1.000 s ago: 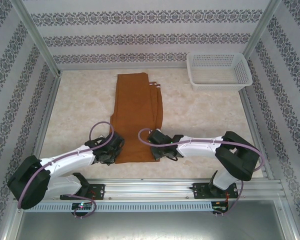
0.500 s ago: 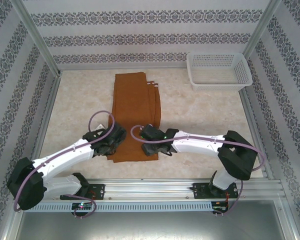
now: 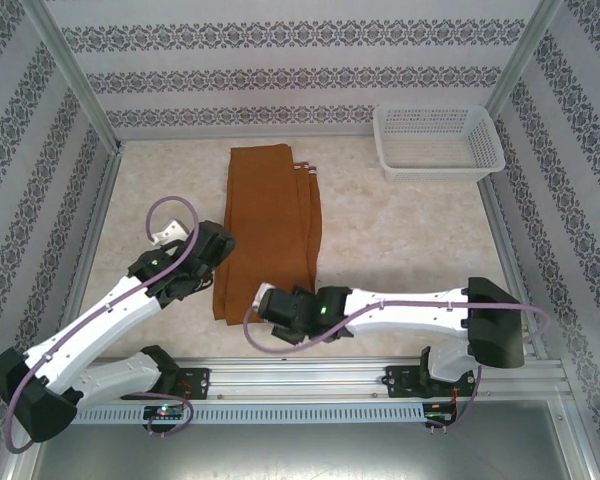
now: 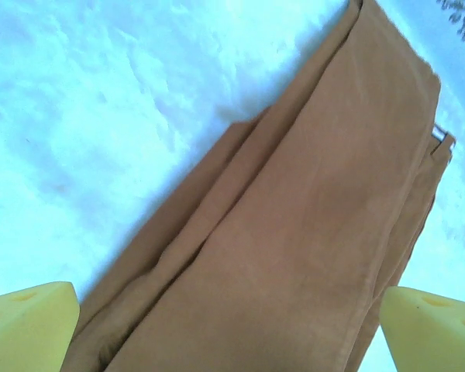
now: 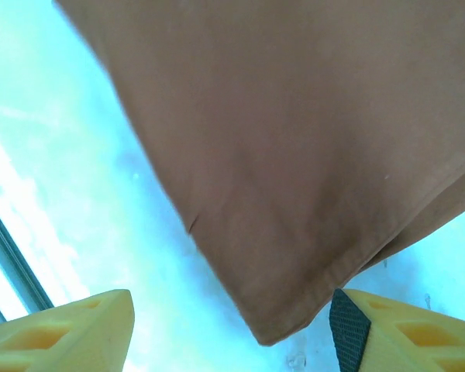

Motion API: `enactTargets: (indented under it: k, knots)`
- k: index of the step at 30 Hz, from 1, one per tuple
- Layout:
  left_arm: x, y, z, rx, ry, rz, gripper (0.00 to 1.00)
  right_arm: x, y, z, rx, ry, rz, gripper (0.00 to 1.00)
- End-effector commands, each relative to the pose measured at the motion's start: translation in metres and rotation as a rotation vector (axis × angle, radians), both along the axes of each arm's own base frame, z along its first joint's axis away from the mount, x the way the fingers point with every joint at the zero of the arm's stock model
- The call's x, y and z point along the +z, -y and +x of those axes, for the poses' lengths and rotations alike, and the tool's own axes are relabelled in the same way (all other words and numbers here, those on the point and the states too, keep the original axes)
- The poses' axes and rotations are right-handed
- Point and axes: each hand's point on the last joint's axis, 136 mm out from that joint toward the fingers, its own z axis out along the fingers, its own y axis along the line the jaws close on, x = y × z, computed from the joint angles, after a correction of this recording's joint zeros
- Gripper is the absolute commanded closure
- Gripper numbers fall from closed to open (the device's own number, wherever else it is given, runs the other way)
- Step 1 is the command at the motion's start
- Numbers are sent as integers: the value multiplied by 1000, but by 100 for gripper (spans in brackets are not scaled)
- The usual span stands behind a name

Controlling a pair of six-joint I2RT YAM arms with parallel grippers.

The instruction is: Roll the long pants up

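The long pants (image 3: 268,225) lie flat on the table, rust-brown and folded lengthwise. Their waist, with small pale buttons (image 3: 306,168), is at the far end and the hems at the near end. My left gripper (image 3: 210,256) hovers at the pants' left edge near the hems. In the left wrist view it (image 4: 231,345) is open, and the stacked legs (image 4: 294,232) pass between its yellow fingertips (image 4: 31,325). My right gripper (image 3: 270,306) hangs over the near hem. In the right wrist view it (image 5: 232,341) is open above the hem corner (image 5: 273,329), holding nothing.
A white plastic basket (image 3: 438,140) stands at the back right corner. Metal frame rails run along the near edge (image 3: 380,372) and up both sides. Patterned walls enclose the marble-look tabletop (image 3: 410,240).
Both arms have swung left. The left gripper moved back and off the hem to the pants' left edge. The right gripper slid left along the near hem. The hem end shifted slightly left.
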Motion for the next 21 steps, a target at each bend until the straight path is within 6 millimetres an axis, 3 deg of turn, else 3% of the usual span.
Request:
enactTargets:
  k: [1, 14, 21]
  knots:
    - [1, -20, -4, 40, -4, 77, 0, -17, 14, 12, 66, 127, -136, 30]
    - [-24, -14, 4, 49, -99, 55, 0, -50, 0, 15, 122, 141, -192, 29]
    - [-39, -11, 6, 43, -138, 35, 0, -84, 2, 29, 179, 157, -246, 34]
